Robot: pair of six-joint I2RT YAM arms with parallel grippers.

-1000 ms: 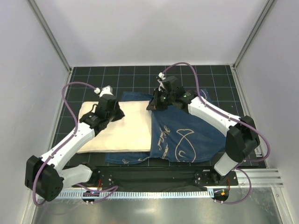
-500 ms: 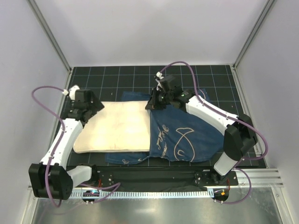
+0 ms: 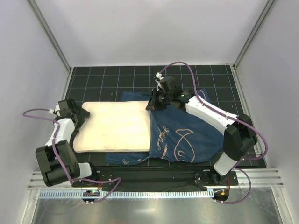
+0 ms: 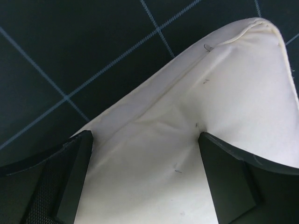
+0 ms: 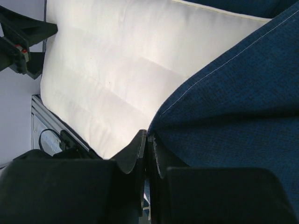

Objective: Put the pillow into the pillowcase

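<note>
Lying lengthwise across the black gridded table, the pillow takes up the left and middle of the surface, its long sides running parallel to the near edge. Its left end sits close to the table's left edge. Its right end goes under the top layer of the pillowcase, which spreads over the right half of the table. Strips of the same navy cloth show from under the pillow along both its near and far sides, so it rests on the case's lower layer. How far in it reaches is hidden by the fabric.

The left gripper is at the pillow's left end, jaws spread wide and holding nothing. From its wrist camera, the two dark fingers sit on either side of a cream corner with a piped seam. I cannot tell whether they press on it.

The right gripper is at the far end of the case's mouth, jaws pinched tight on the stitched hem of the blue cloth, right where it crosses the pillow.
</note>
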